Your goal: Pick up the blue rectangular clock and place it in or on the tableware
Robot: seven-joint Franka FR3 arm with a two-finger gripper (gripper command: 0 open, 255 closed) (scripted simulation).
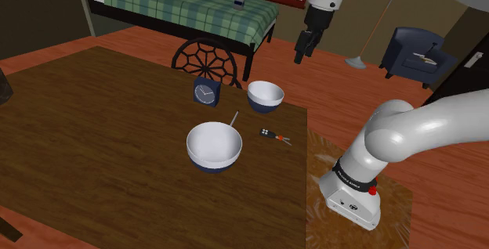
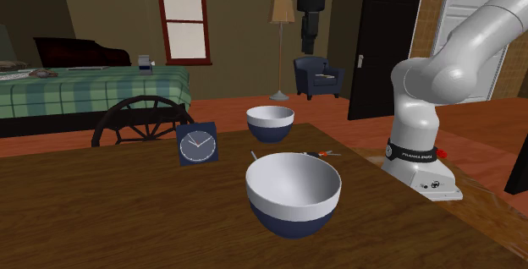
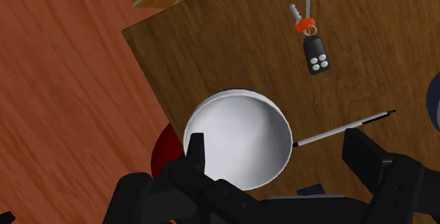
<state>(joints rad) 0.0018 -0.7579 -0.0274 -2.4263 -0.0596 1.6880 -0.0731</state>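
The blue rectangular clock stands upright with its white-rimmed dial showing, near the far edge of the dark wooden table. A small white bowl with a blue outside sits close beside the clock. A larger bowl of the same kind rests nearer the table's middle. My gripper hangs high in the air over the small bowl, open and holding nothing, well clear of the clock.
A key fob with keys and a thin pen lie between the bowls. A wagon-wheel chair back stands just behind the clock. A bed, an armchair and a floor lamp stand further off.
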